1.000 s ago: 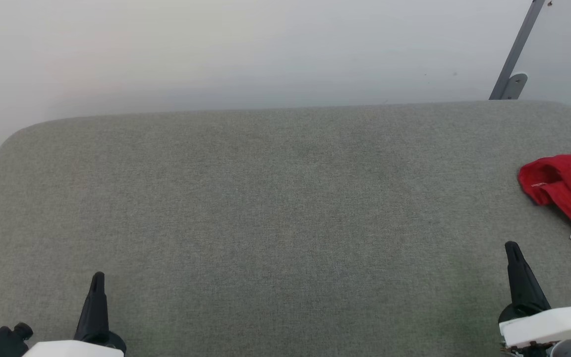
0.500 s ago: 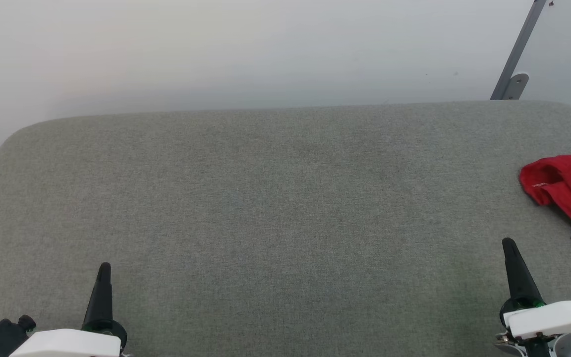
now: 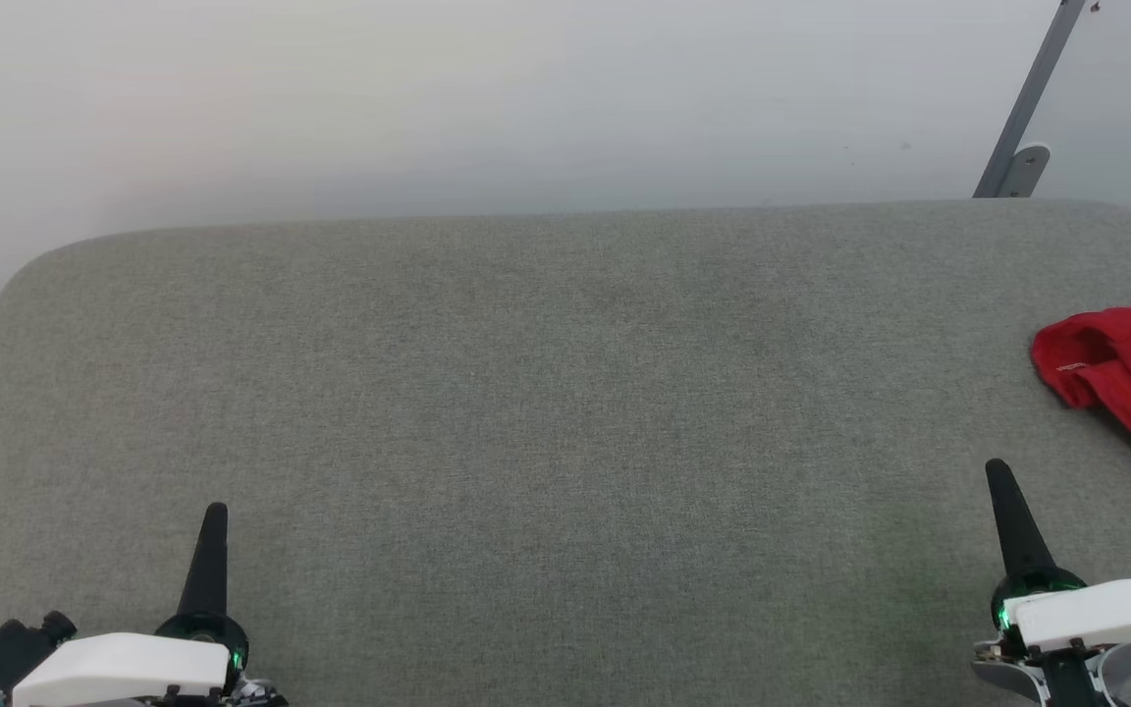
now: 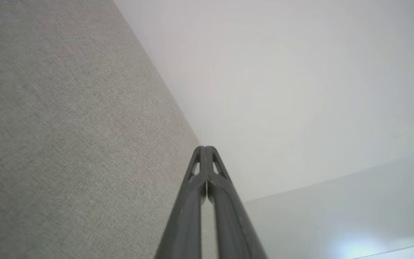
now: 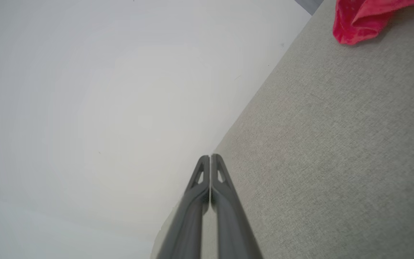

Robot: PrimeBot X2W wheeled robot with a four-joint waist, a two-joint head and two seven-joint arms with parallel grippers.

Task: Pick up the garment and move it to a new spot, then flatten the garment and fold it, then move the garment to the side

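Both my jaws have crept forward over the grey fabric-covered worktop (image 3: 565, 393) in the last second; nothing else has shifted. Left jaws and right jaws are each pressed together, holding nothing. The bright red crumpled soft garment (image 3: 1115, 373) sits at the worktop's right side, ahead-right of my right jaws, not touching, partly cut off by the frame. Risk: arriving with jaws unspread, I'd shove it towards the edge. A shallow pinch grabs one layer only.

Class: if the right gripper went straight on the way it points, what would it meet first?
Probably nothing soon: the right gripper points over the grey fabric-covered table toward the pale wall; the crumpled red fabric garment lies aside.
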